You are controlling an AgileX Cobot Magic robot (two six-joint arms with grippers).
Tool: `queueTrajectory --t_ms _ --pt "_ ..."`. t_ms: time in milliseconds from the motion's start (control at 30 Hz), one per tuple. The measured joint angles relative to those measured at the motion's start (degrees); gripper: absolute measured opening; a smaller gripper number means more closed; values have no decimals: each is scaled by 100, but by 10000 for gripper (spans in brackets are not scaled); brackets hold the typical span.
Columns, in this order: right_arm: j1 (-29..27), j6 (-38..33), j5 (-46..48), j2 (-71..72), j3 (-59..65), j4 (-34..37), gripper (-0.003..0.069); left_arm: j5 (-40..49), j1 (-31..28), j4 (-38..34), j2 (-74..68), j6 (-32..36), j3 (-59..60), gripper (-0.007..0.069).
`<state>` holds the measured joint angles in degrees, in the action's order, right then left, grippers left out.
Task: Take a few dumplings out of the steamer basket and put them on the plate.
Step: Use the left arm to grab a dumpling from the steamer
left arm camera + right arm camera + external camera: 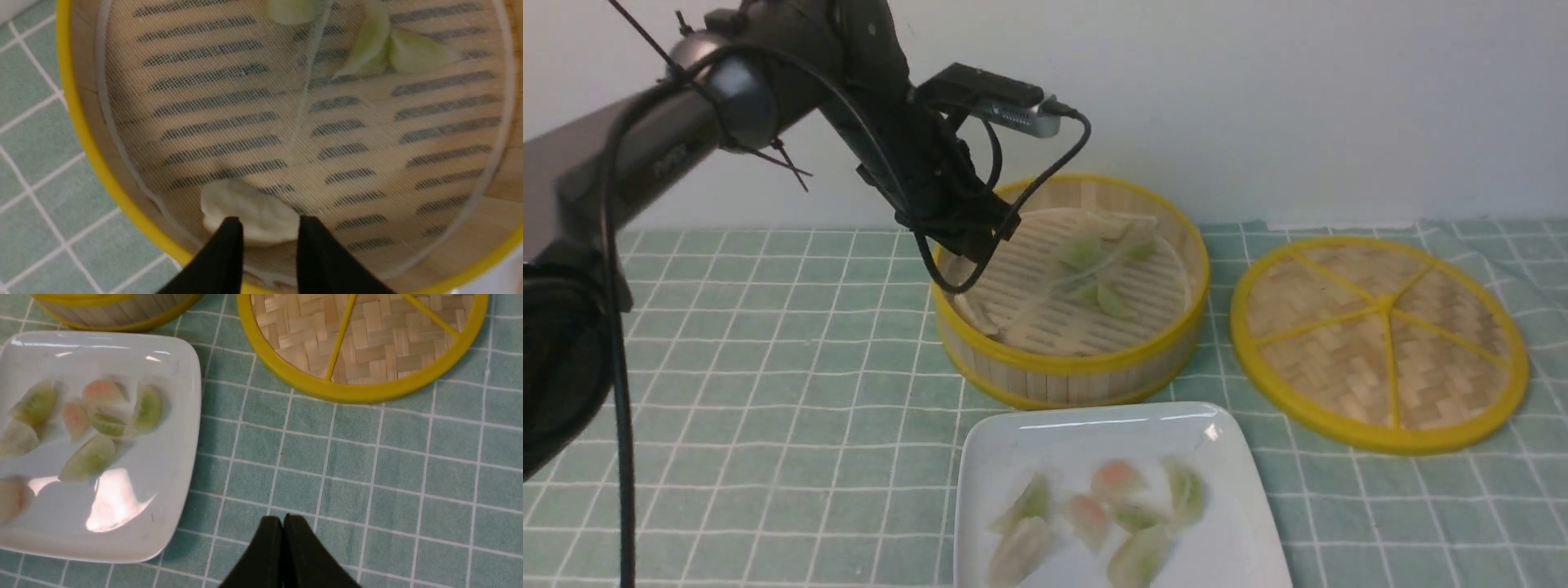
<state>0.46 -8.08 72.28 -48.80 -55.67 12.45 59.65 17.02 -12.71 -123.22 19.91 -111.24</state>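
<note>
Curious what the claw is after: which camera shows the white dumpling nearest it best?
The left wrist view: the white dumpling sits large at the tips of the open left claw. The front view shows it small against the steamer basket wall; the right wrist view misses it.

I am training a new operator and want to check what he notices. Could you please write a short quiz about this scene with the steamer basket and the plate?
1. True or false: the right gripper is shut on a dumpling.
2. Which dumpling shows between the fingertips of the open left gripper, inside the steamer basket? A pink, B white, C green.
3. Fill in: the woven lid lies flat on the checked ____.
Key: 1 false, it is shut on nothing, above the tablecloth. 2 B, the white dumpling. 3 tablecloth.
</note>
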Motion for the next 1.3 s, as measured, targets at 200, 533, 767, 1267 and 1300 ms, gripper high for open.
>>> queueTrajectory --t_ms 200,533,767,1267,1300 --pt "0 13 0 0 0 0 -12 -301 6 194 -424 89 -13 387" --pt "0 19 0 0 0 0 -12 -450 340 841 -878 33 -30 400" --pt "0 19 1 0 0 0 -12 -388 537 1320 -932 -273 -101 160" --pt "0 8 1 -7 -2 0 -12 1042 1108 2253 -122 -657 -1137 56" --pt "0 1 1 -6 -2 0 -12 1074 1113 2238 -38 -657 -1144 56"
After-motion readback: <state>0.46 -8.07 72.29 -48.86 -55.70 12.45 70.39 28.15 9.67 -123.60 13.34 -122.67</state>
